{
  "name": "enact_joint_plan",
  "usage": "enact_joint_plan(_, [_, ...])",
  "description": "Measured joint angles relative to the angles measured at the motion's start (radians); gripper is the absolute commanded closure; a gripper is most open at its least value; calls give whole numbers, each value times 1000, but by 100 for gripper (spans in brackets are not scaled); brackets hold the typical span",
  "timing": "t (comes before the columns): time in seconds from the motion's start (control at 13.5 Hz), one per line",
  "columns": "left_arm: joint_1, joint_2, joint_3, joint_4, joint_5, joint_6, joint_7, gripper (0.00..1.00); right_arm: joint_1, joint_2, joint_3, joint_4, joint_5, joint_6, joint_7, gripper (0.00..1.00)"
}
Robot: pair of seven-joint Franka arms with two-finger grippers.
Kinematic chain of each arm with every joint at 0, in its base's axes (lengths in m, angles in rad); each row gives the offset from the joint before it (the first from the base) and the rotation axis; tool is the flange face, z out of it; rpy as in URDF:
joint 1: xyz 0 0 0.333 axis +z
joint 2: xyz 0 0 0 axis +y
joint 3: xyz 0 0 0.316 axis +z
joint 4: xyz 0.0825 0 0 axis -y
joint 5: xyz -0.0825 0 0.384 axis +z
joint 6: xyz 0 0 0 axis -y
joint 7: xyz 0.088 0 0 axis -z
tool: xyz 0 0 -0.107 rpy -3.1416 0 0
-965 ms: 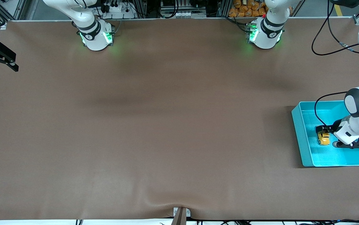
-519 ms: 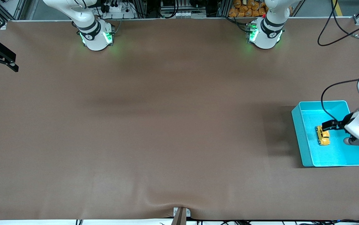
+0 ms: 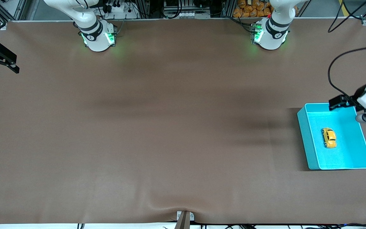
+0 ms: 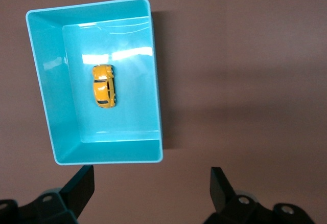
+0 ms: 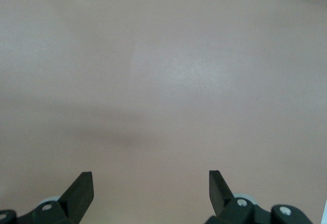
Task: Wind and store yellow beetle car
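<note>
The yellow beetle car [image 3: 328, 137] lies alone on the floor of the turquoise bin [image 3: 303, 136] at the left arm's end of the table. It also shows in the left wrist view [image 4: 103, 86], in the bin [image 4: 158, 96]. My left gripper [image 3: 338, 102] is open and empty, up in the air over the bin's edge that lies farther from the front camera. In its own view [image 4: 152, 183] only brown table shows between the fingers. My right gripper [image 3: 9, 62] is open and empty and waits at the right arm's end of the table, over bare mat [image 5: 150, 185].
The brown mat [image 3: 170, 127] covers the whole table, with a small ridge at its front edge [image 3: 184, 211]. The arm bases [image 3: 98, 36] stand along the edge farthest from the front camera. A black cable [image 3: 332, 73] hangs by the left arm.
My left gripper was down on the car in the bin. It has let go, risen and drawn back over the bin's edge. The car stays in the bin. The right arm has not moved.
</note>
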Motion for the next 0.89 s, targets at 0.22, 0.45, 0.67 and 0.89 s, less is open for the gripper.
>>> enact_joint_plan(0.22, [-127,-64,71,16,-18,-93,-38,0,0,0,0,0,0,-3,0,0])
enact_joint_plan(0.45, [-239,-91,169,87,-39,-228,-39,0,-1,0,-1,1,0,-3,0,0])
enact_joint_plan(0.67, [-259,-96,193,142,-86,-298,-39,0,-6,0,-5,7,-1,-3,0,0])
enact_joint_plan(0.89, [-264,-119,206,167,-91,-322,-39,0,-16,0,-8,21,-1,-5,0,0])
